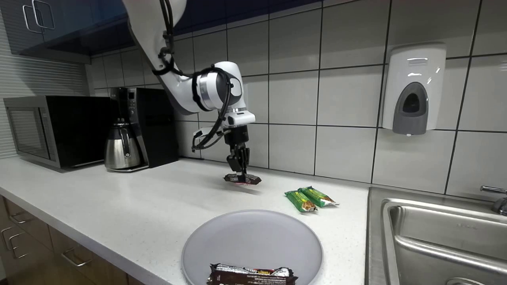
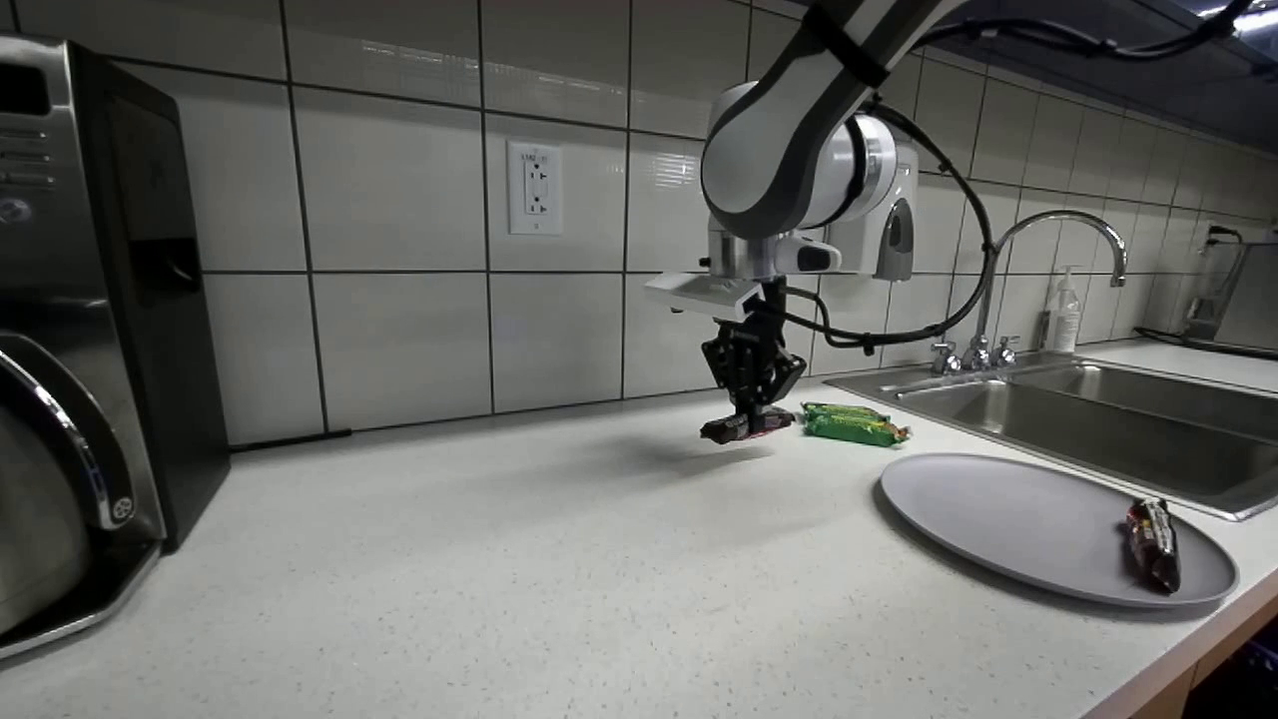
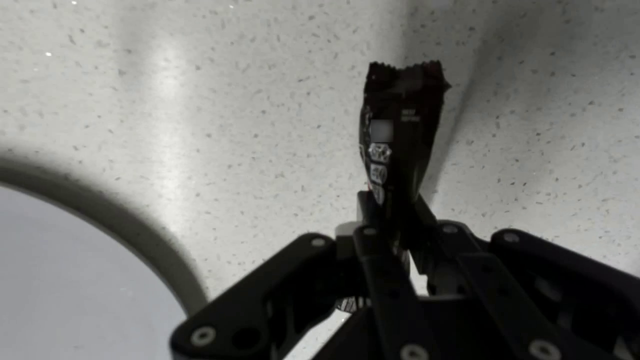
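My gripper (image 1: 242,174) is shut on a dark brown wrapped bar (image 1: 252,179), gripped across its middle. Both exterior views show the bar (image 2: 727,429) lifted off the white counter, its shadow below it. In the wrist view one crimped end of the bar (image 3: 402,100) sticks out past the fingers (image 3: 367,210); most of its other half is hidden by the gripper. Two green packets (image 1: 301,201) lie side by side on the counter near the held bar. A grey round plate (image 1: 253,233) carries another brown bar (image 2: 1153,544) close to its rim.
A steel sink (image 1: 451,237) with a tall faucet (image 2: 983,290) adjoins the counter past the packets. At the opposite end stand a coffee maker (image 1: 154,126) with a steel carafe (image 1: 122,148) and a microwave (image 1: 79,130). Behind runs a tiled wall (image 1: 293,99) with a soap dispenser (image 1: 416,87).
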### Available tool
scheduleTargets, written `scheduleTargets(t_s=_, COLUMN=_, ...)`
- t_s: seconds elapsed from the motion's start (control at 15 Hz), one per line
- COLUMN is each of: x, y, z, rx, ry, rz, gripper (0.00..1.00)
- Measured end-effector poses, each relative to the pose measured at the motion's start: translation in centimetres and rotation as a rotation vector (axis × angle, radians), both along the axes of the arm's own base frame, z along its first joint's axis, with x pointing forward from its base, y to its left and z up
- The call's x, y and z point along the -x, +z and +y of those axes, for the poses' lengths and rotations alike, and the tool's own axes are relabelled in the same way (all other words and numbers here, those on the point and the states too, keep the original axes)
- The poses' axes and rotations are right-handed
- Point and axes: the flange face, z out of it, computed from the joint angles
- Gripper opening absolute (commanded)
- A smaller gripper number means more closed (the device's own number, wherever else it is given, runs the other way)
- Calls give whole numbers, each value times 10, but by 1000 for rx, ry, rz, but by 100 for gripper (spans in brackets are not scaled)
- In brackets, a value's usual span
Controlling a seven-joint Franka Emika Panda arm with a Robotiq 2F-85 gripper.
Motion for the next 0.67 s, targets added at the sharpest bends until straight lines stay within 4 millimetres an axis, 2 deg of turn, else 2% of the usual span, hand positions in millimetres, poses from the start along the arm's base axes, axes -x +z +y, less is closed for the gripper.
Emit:
scheduleTargets(t_s=0.4, x=43, y=9, z=-11, rx=-5, ry=47, rz=48, gripper=4)
scheduleTargets(t_s=0.67, x=71, y=9, z=-27, rx=-9, ry=102, rz=87, gripper=4)
